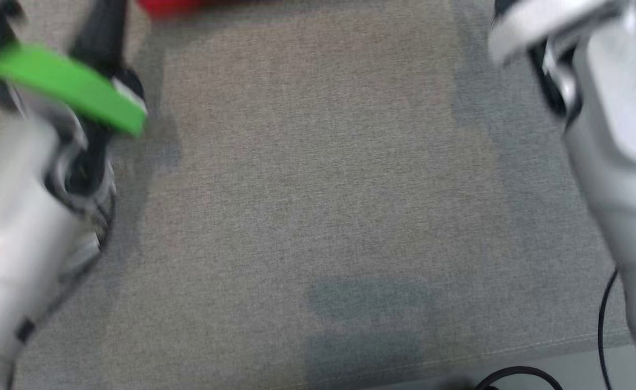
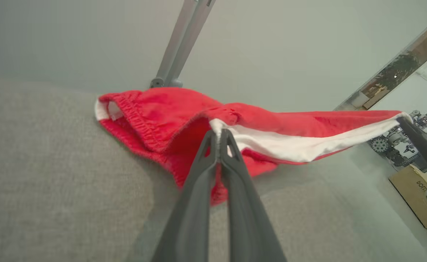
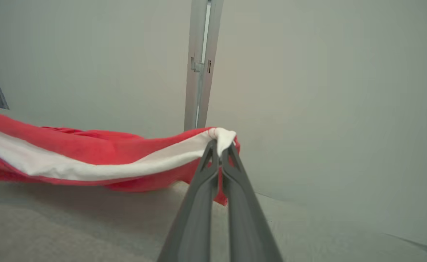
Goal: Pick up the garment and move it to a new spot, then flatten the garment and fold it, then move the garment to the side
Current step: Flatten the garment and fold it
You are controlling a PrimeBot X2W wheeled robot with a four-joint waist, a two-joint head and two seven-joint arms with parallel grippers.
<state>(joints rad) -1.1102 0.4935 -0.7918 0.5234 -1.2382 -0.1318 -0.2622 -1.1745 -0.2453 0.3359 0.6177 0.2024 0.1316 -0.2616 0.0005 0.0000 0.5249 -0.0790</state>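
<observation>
The garment (image 2: 184, 120) is red with a white stripe and an elastic waistband. It is stretched between both grippers just above the grey fabric surface. My left gripper (image 2: 219, 136) is shut on one end of the white-striped edge. My right gripper (image 3: 219, 145) is shut on the other end, where the garment (image 3: 90, 153) trails off to the left. The right fingers (image 2: 422, 140) also show at the far right of the left wrist view. In the blurred head view a sliver of red garment (image 1: 172, 5) sits at the top edge, between the pale forearms.
The grey fabric surface (image 1: 318, 206) spreads wide between the arms. Its front edge, with a black cable (image 1: 602, 325), runs along the bottom right. A pale wall with a metal post (image 3: 199, 65) stands behind. A green band (image 1: 63, 86) wraps my left arm.
</observation>
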